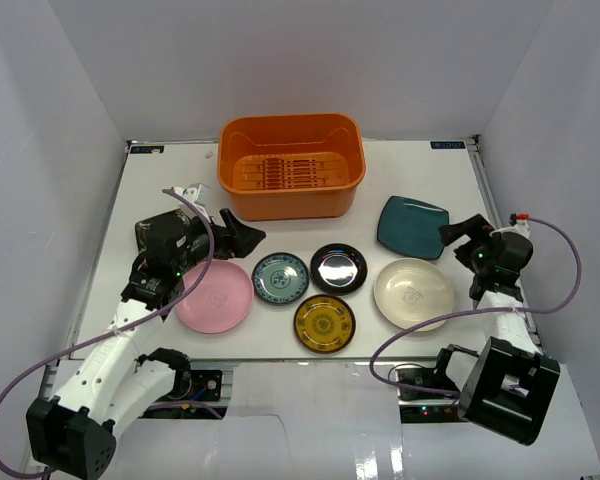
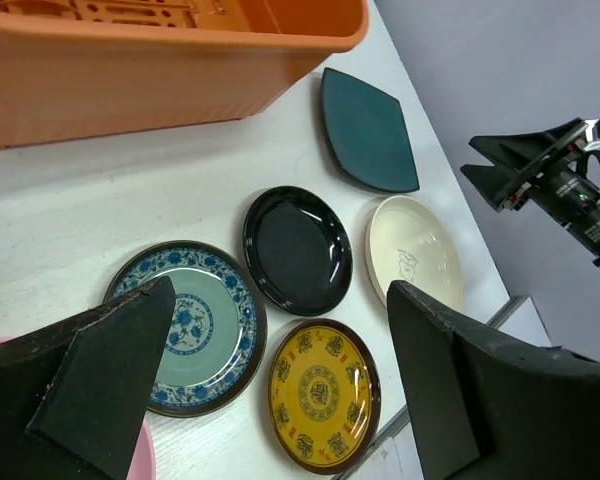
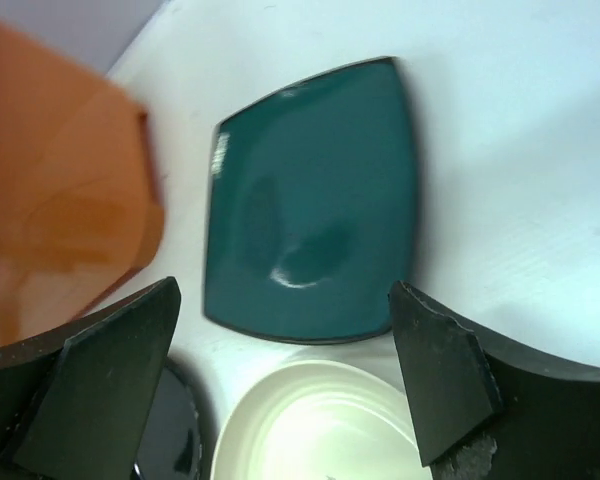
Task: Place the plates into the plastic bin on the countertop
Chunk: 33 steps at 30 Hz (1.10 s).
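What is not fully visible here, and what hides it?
Pink plate, left wrist view: mostly behind the left end effector and the edge.
Black plate, right wrist view: mostly behind the right end effector.
Cream plate, right wrist view: cut off below.
Orange bin, right wrist view: blurred.

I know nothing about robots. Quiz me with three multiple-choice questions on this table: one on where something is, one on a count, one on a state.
1. Which plate lies nearest the right gripper? A pink; B teal plate; C yellow.
2. How many plates show in the overhead view? A four; B seven; C nine.
3. What does the orange bin hold? A nothing; B one plate; C every plate.
Answers: 1 B, the right wrist view looks straight onto it. 2 B, seven lie on the table. 3 A, its slotted floor is bare.
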### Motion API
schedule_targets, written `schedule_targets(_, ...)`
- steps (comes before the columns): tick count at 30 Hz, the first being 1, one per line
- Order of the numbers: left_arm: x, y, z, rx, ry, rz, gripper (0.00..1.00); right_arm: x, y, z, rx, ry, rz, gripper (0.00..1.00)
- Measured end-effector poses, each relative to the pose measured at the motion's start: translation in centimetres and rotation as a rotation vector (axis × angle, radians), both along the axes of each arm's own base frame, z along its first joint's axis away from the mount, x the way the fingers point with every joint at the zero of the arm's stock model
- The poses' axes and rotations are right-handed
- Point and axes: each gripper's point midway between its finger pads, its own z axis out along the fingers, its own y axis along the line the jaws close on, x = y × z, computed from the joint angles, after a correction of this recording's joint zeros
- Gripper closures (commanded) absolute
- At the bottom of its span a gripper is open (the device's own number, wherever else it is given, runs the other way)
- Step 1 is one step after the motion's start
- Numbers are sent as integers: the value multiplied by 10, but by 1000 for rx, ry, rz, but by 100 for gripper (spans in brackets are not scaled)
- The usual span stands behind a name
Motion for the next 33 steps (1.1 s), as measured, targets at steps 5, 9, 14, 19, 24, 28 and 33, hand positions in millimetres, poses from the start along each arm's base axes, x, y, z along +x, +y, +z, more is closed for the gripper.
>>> schedule_targets(5, -11, -6, 14, 23, -79, -61, 2, -16, -50, -26, 67, 52, -205, 10)
schedule_targets(9, -23, -15, 18, 41, -113, -114, 2, -19, -76, -46, 110, 97, -300, 11)
schedule_targets(14, -35, -20, 24, 57, -155, -145, 2, -14, -71, -80, 194, 177, -270, 13)
schedule_targets(19, -36, -20, 25, 70, -171, -141, 2, 6, -54, -93, 289, 161, -155, 14)
schedule_targets(24, -34, -18, 20, 86, -156, -131, 2, 35, -21, -93, 333, 117, -3, 23)
schedule_targets(28, -29, -16, 15, 100, -140, -105, 2, 48, 4, -95, 390, 92, 66, 32)
schedule_targets(33, -17, -9, 4, 123, -106, -41, 2, 50, 16, -109, 478, 115, 56, 78)
